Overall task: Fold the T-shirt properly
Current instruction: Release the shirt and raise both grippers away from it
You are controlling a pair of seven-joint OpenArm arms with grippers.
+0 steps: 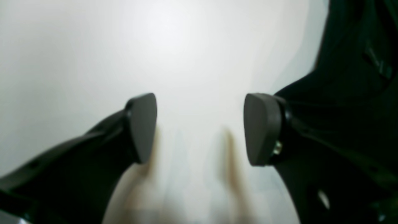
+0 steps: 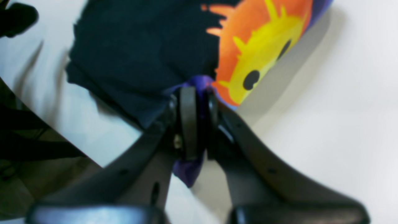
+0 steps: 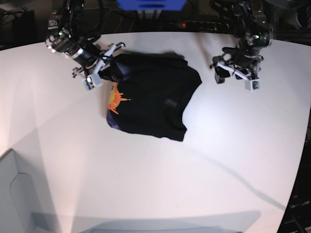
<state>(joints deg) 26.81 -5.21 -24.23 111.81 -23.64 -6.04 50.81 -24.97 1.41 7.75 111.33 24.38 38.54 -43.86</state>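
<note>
The black T-shirt lies bunched and partly folded on the white table, its orange print showing at its left edge. In the right wrist view the black cloth and the orange-and-yellow print fill the top. My right gripper is shut on a purple-tinted edge of the shirt, which sticks out below the jaws. In the base view this gripper sits at the shirt's upper left corner. My left gripper stands open over bare table, to the right of the shirt, holding nothing.
The white table stretches wide in front of the shirt. A blue box and a power strip sit behind the back edge. A grey panel stands at the lower left corner.
</note>
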